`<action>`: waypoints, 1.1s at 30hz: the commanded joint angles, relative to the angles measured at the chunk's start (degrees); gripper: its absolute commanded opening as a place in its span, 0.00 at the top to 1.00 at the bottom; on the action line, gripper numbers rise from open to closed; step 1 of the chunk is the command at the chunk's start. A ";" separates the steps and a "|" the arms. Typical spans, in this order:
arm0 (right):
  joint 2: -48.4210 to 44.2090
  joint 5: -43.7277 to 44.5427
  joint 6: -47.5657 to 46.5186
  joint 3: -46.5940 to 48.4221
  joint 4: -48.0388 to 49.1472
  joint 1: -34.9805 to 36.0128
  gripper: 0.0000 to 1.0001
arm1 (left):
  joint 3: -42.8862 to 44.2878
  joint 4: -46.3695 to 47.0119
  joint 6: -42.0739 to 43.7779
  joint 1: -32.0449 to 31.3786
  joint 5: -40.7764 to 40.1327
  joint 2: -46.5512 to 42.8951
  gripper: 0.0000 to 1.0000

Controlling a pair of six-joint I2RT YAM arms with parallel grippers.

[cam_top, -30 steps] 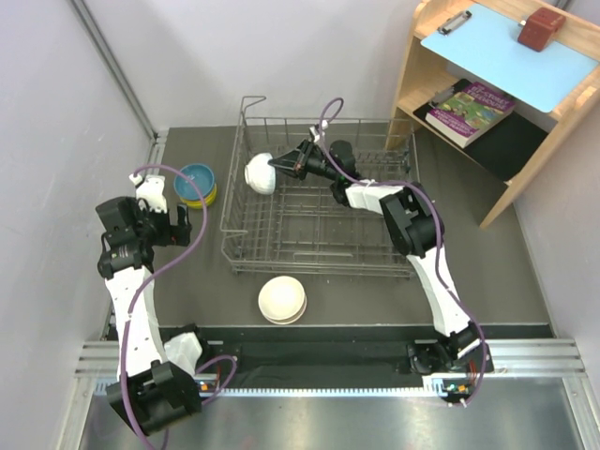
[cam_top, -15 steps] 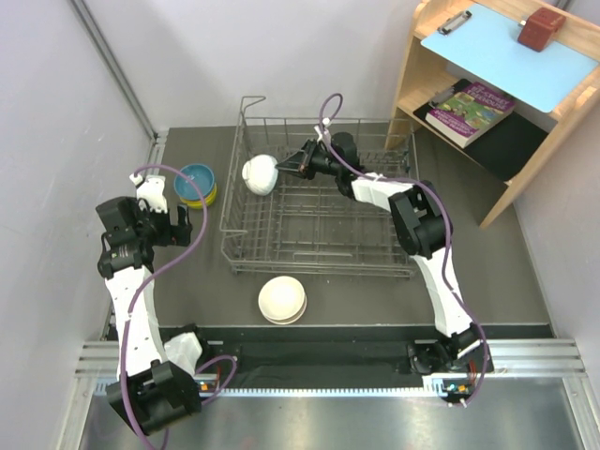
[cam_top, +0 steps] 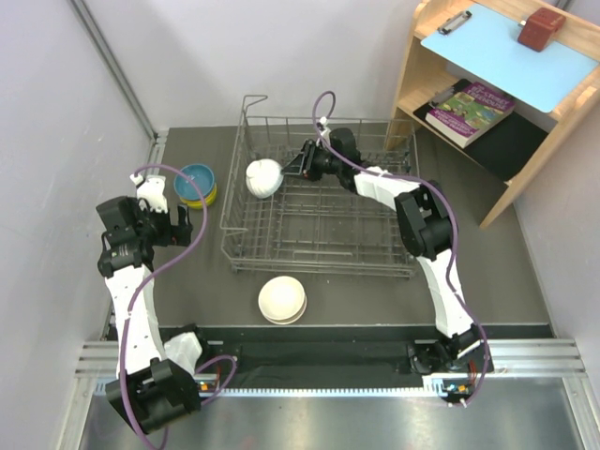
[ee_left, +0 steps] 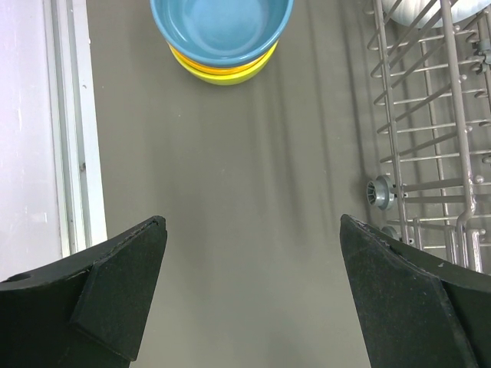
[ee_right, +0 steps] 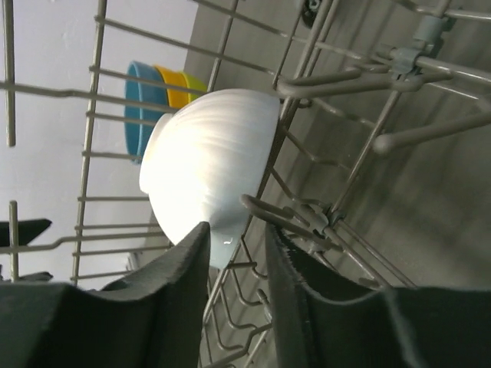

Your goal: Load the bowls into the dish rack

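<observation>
Currently the white bowl sits inside the dish rack at its far left corner, tipped on its side against the prongs, with its outer curve towards the right wrist camera. Right gripper is reached into the rack just right of that bowl. In the wrist view its fingers stand only a narrow slit apart, and the bowl's lower edge shows at that slit; cannot tell whether they pinch it or merely sit beside it. Left gripper hangs over bare table left of the rack, fingers spread wide, holding nothing. Close to it, the blue bowl is nested on top of an orange bowl and a yellow-green bowl, the stack standing on the table just left of the rack's far left corner. Beige bowls are stacked on the table just near of the rack's near wall. Rest of the rack holds no other bowl in the overhead view.
</observation>
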 commanded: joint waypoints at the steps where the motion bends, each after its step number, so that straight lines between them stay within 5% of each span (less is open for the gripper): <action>1: -1.17 5.20 -6.10 0.81 -9.66 -1.14 0.58 | -0.25 0.48 0.44 0.44 1.68 -0.59 0.01; 11: -3.89 3.80 -9.27 1.70 -13.09 -1.14 0.48 | -0.34 0.39 0.09 0.44 2.03 -1.64 0.01; 16: -4.69 -4.88 -6.90 1.43 -11.95 -1.05 0.46 | -0.69 0.56 0.18 0.44 2.38 -2.17 0.01; 25: -6.53 -15.27 -1.54 1.42 -0.79 -0.87 0.42 | -1.66 0.74 0.09 0.44 4.05 -2.96 0.01; 33: -8.99 -23.10 12.60 0.37 15.98 -0.78 0.41 | -1.92 1.09 0.00 0.35 4.76 -3.31 0.01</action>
